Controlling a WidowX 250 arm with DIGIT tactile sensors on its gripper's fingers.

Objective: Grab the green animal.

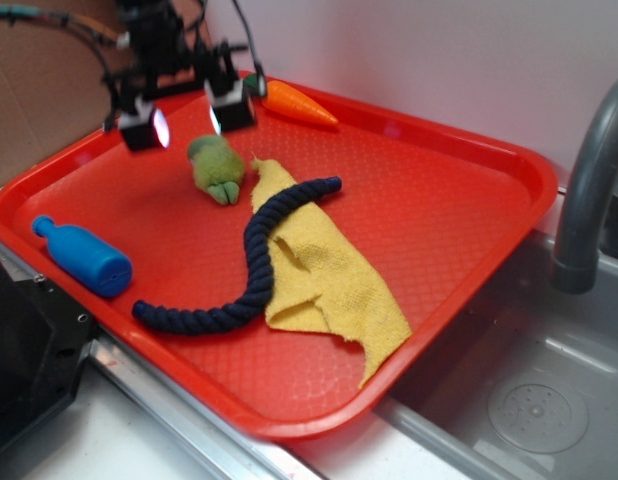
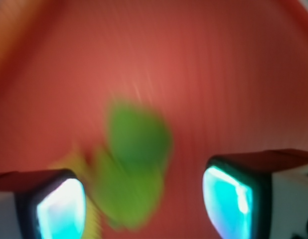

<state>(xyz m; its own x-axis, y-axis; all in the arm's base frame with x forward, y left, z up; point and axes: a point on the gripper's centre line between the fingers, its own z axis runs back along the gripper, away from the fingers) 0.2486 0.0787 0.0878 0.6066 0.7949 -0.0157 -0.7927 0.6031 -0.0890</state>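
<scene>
Exterior view: a red plastic tray [image 1: 439,200] lies beside a grey sink basin [image 1: 529,400] with a dark grey faucet [image 1: 589,190].
Gripper: the black gripper [image 1: 187,118] hangs just above the tray near its back left part, fingers spread wide and holding nothing, with bright pads [image 1: 160,128] at the tips.
Green animal: the small fuzzy yellow-green plush animal [image 1: 217,167] lies on the tray, just below and in front of the open fingers, apart from them.
Yellow cloth: a crumpled yellow woven cloth [image 1: 324,275] lies just right of the plush.
Rope: a dark navy braided rope [image 1: 254,270] curves across the cloth's left edge.
Bottle: a blue plastic bottle [image 1: 84,257] lies on its side near the tray's left edge.
Carrot: an orange toy carrot [image 1: 297,102] lies at the back rim.
Wrist view: blurred; the green animal [image 2: 136,164] shows between the two glowing pads [image 2: 62,211], nearer the left one.
</scene>
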